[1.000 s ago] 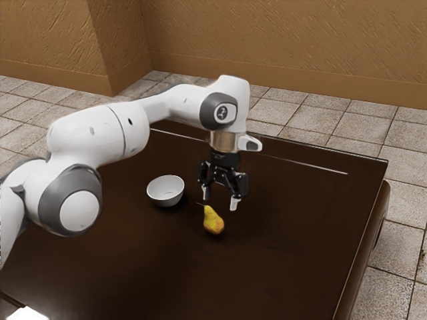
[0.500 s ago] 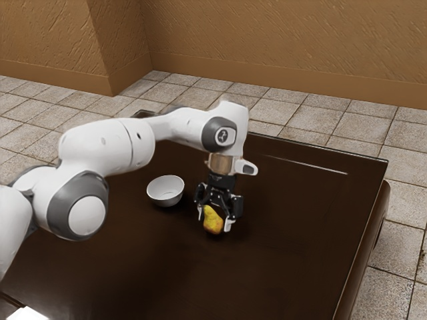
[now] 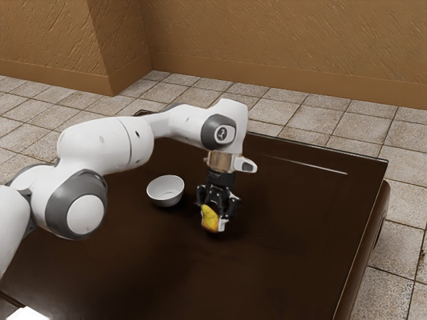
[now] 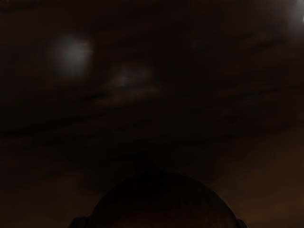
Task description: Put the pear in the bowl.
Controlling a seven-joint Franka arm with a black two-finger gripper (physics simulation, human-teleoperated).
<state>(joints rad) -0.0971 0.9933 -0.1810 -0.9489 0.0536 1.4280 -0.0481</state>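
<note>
Black two-finger gripper (image 3: 213, 225) clamped on yellow pear (image 3: 209, 218) from both sides, white bowl (image 3: 163, 199) upright on dark table (image 3: 280, 260), apart from pear

In the exterior view, the pear (image 3: 209, 218) is yellow, oranger toward six o'clock. At ten o'clock from it, the bowl (image 3: 165, 193) is plain white. The end effector (image 3: 213, 225) is black with whitish tips, the arm (image 3: 103, 141) white and grey. Surface (image 3: 287, 267): dark brown; floor (image 3: 360, 127): grey-beige grid of tiles; wall (image 3: 267, 40): streaky tan.
</note>
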